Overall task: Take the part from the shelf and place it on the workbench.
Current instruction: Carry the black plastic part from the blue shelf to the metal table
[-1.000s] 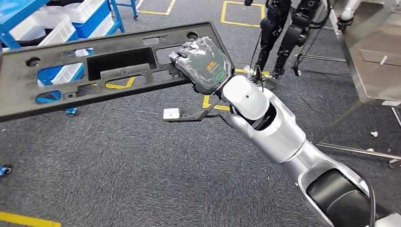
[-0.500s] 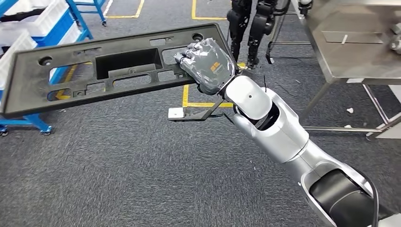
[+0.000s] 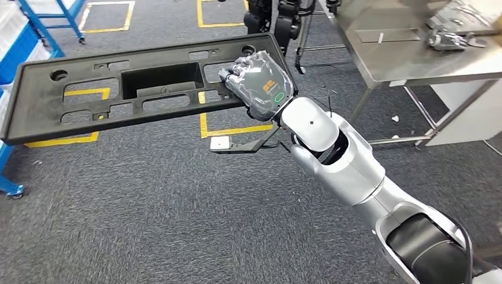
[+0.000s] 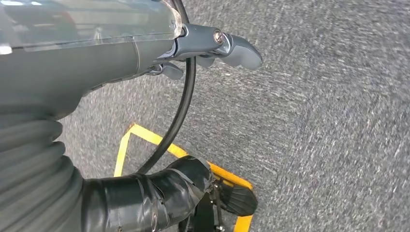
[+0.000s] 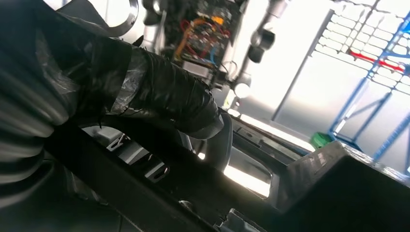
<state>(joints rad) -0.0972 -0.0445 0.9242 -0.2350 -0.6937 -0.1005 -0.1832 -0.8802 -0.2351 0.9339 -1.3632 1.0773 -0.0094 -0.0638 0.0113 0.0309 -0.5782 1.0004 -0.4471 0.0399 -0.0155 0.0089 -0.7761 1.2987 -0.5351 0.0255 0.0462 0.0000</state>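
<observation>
Above the grey carpet, the right hand [image 3: 258,83] grips the long black plastic panel [image 3: 142,86] by one end, fingers curled through an opening. The pick is done; the steel workbench [image 3: 408,65] stands near, so placing remains. The left hand [image 4: 212,46] holds nothing, its fingers loose.

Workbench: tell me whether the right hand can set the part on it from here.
Probably not yet. The right hand holds the black part out over the carpet, while the steel workbench stands off to its right. Nothing blocks the way, but tools lie on the top.
</observation>
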